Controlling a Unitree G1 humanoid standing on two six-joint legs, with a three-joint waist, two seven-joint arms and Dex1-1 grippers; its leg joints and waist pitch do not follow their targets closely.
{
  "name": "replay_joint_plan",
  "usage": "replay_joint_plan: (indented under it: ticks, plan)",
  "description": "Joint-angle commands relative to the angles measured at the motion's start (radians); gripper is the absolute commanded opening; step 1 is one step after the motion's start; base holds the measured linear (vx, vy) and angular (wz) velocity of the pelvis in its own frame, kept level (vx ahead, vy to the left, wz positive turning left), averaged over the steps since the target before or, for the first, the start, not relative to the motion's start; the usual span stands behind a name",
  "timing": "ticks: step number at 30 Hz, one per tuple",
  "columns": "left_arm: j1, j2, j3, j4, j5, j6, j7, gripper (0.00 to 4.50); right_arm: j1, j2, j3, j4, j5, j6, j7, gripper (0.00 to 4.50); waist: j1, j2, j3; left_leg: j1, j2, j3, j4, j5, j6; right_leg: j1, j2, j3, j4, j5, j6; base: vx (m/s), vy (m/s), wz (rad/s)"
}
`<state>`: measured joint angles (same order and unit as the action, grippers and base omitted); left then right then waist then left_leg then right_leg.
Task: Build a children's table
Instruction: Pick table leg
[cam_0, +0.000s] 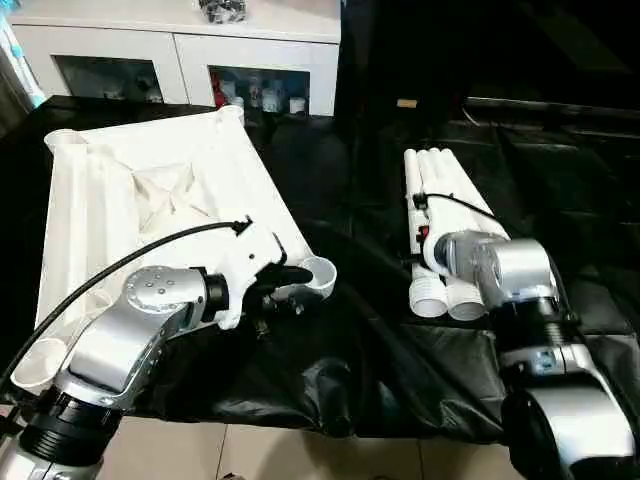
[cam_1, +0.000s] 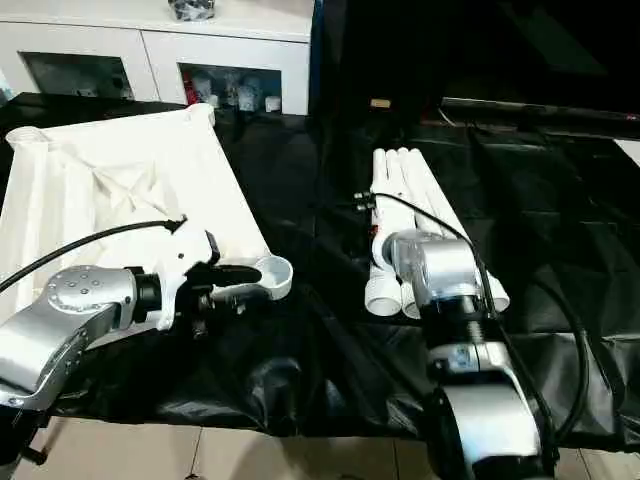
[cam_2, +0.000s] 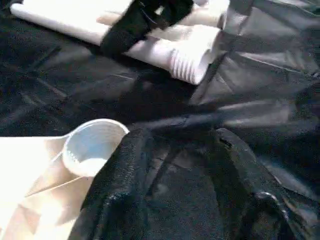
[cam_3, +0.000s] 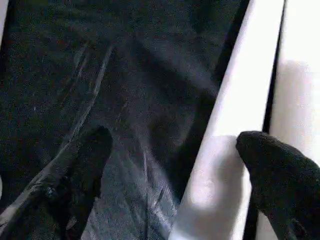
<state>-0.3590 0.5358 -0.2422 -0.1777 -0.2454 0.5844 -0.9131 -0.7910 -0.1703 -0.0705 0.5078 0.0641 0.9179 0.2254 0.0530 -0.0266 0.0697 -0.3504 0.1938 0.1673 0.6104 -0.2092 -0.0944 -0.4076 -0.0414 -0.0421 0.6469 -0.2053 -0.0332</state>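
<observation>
The left hand (cam_2: 185, 200) hung with its two black fingers spread and nothing between them but the crinkled black sheet (cam_0: 350, 370) draped over the tabletop. Just beside one finger sat a round corner socket (cam_0: 318, 272) of the white square table panel (cam_0: 120, 210), which lay ribbed side up behind that hand. The right hand (cam_3: 177, 165) was also spread wide and empty. It straddled the outermost of four white legs (cam_0: 440, 190), bundled side by side beneath it, with one fingertip (cam_3: 280, 170) near the neighbouring leg, perhaps touching it; the view was too close to tell. Closing from here might pinch loose sheet along with the leg, or catch two legs at once. The round tubes could roll apart if nudged, and the left hand might shove the panel by its socket.
</observation>
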Motion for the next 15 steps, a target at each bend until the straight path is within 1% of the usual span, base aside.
replay_joint_plan:
  ticks: [1, 3, 4, 5, 8, 9, 11, 13, 14, 15]
  plan:
    - [-0.008, 0.011, -0.009, -0.004, 0.003, -0.007, -0.009, 2.41, -0.016, -0.013, -0.008, 0.015, -0.007, 0.022, -0.007, 4.5, -0.001, 0.012, -0.074, -0.001, 0.02, 0.0, -0.066, -0.053, -0.042, 0.065, -0.072, 0.054, -0.071, -0.061, -0.178, 0.0, 0.0, 0.0]
    - [-0.012, 0.017, -0.009, -0.007, -0.005, 0.002, -0.023, 2.6, -0.025, -0.02, -0.006, 0.025, -0.003, 0.041, -0.005, 4.5, -0.001, 0.011, -0.075, -0.002, 0.019, 0.0, -0.065, -0.042, -0.04, 0.067, -0.072, 0.054, -0.069, -0.036, -0.181, 0.0, 0.0, 0.0]
    - [-0.014, 0.02, -0.008, -0.008, -0.007, 0.007, -0.029, 2.74, -0.029, -0.024, -0.002, 0.031, -0.004, 0.052, -0.004, 4.5, -0.001, 0.017, -0.076, -0.002, 0.018, 0.0, -0.064, -0.039, -0.041, 0.067, -0.071, 0.054, -0.068, -0.025, -0.183, 0.0, 0.0, 0.0]
    - [-0.014, 0.02, -0.008, -0.008, -0.007, 0.007, -0.029, 2.82, -0.029, -0.024, -0.002, 0.031, -0.004, 0.052, -0.004, 4.5, -0.001, 0.015, -0.076, -0.002, 0.018, 0.0, -0.064, -0.037, -0.041, 0.068, -0.071, 0.054, -0.068, -0.018, -0.185, 0.0, 0.0, 0.0]
    - [-0.019, 0.024, -0.008, -0.005, -0.007, 0.008, -0.037, 2.91, -0.033, -0.033, 0.018, 0.059, -0.013, 0.071, 0.004, 4.5, -0.001, 0.015, -0.075, -0.001, 0.019, 0.0, -0.065, -0.052, -0.045, 0.067, -0.072, 0.053, -0.069, -0.034, -0.19, 0.0, 0.0, 0.0]
    - [-0.019, 0.024, -0.008, -0.005, -0.007, 0.008, -0.037, 3.17, -0.033, -0.033, 0.018, 0.059, -0.013, 0.071, 0.004, 4.5, -0.001, 0.015, -0.075, 0.0, 0.019, 0.0, -0.065, -0.054, -0.046, 0.067, -0.071, 0.053, -0.07, -0.039, -0.191, 0.0, 0.0, 0.0]
    - [-0.021, 0.02, -0.01, -0.006, -0.016, 0.012, -0.04, 3.25, -0.035, -0.035, 0.022, 0.074, -0.011, 0.074, 0.006, 4.5, -0.001, 0.013, -0.074, -0.002, 0.019, 0.0, -0.065, -0.058, -0.048, 0.068, -0.072, 0.053, -0.071, -0.053, -0.189, 0.0, 0.0, 0.0]
    - [-0.023, 0.013, -0.011, -0.012, -0.026, 0.02, -0.038, 3.5, -0.037, -0.033, 0.021, 0.095, -0.007, 0.074, 0.011, 4.5, -0.001, 0.014, -0.076, -0.003, 0.019, 0.0, -0.064, -0.048, -0.046, 0.069, -0.073, 0.054, -0.068, -0.036, -0.192, 0.0, 0.0, 0.0]
    - [-0.023, 0.01, -0.011, -0.014, -0.027, 0.023, -0.038, 3.5, -0.039, -0.033, 0.021, 0.105, -0.004, 0.075, 0.015, 4.5, -0.001, 0.013, -0.076, -0.003, 0.019, 0.0, -0.064, -0.047, -0.045, 0.069, -0.072, 0.053, -0.068, -0.032, -0.195, 0.0, 0.0, 0.0]
    - [-0.024, 0.005, -0.011, -0.011, -0.02, 0.02, -0.031, 3.65, -0.042, -0.034, 0.031, 0.121, -0.007, 0.074, 0.024, 4.5, -0.001, 0.012, -0.077, -0.003, 0.019, 0.001, -0.063, -0.046, -0.043, 0.069, -0.072, 0.053, -0.068, -0.027, -0.197, 0.0, 0.0, 0.0]
